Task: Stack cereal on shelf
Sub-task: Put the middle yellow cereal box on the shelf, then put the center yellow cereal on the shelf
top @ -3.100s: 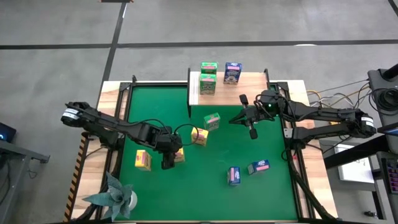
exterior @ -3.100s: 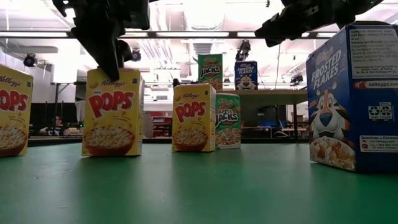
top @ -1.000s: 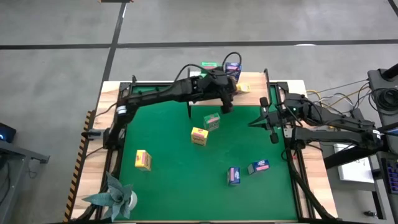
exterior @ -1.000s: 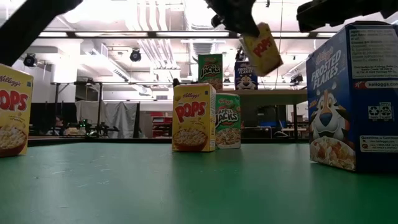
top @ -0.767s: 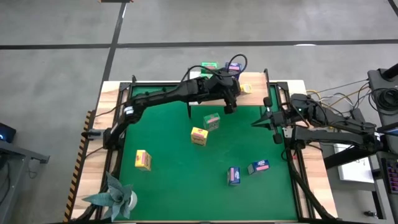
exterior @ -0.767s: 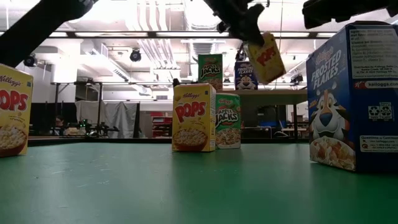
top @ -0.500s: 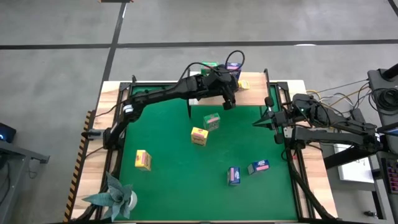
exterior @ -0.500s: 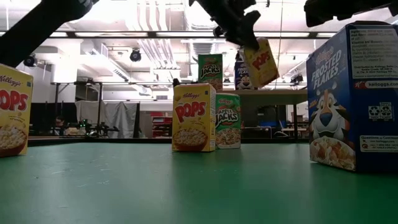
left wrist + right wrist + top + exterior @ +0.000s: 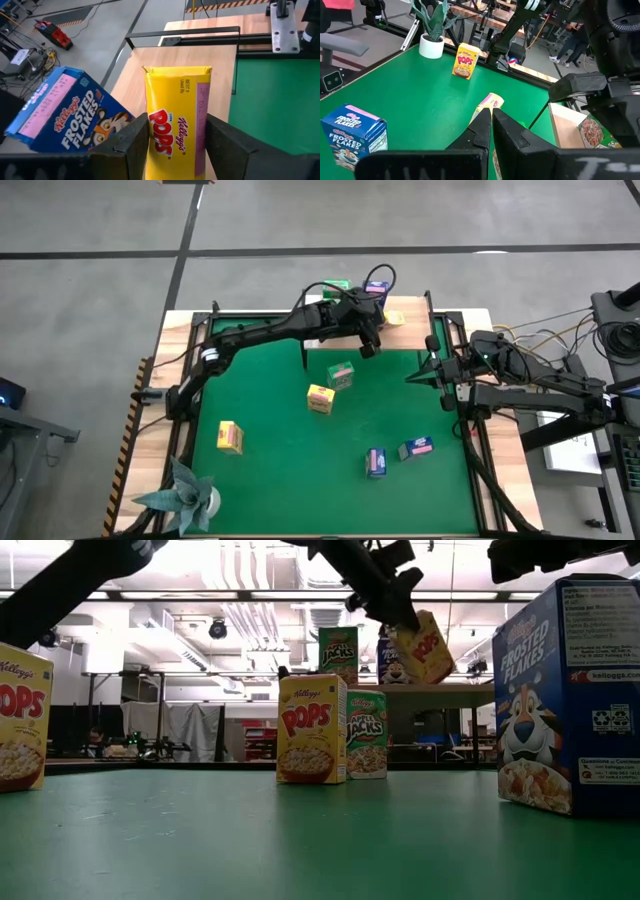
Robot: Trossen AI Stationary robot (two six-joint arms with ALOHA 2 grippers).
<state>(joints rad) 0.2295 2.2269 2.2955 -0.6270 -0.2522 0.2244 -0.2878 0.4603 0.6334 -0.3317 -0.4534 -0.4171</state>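
Green mat [image 9: 270,410] covers the tabletop; shelf [image 9: 405,308] sits at its far edge. Left hand [image 9: 372,328] reaches over the shelf, fingers [image 9: 131,145] either side of a yellow cereal box [image 9: 176,117], tilted, beside the blue box [image 9: 65,117]. The clamp holds. Right hand [image 9: 432,370], fingers together, waits at the right edge. Judgement: level the box on the plank before letting go. Against half a second earlier, the box sits slightly further over the shelf.
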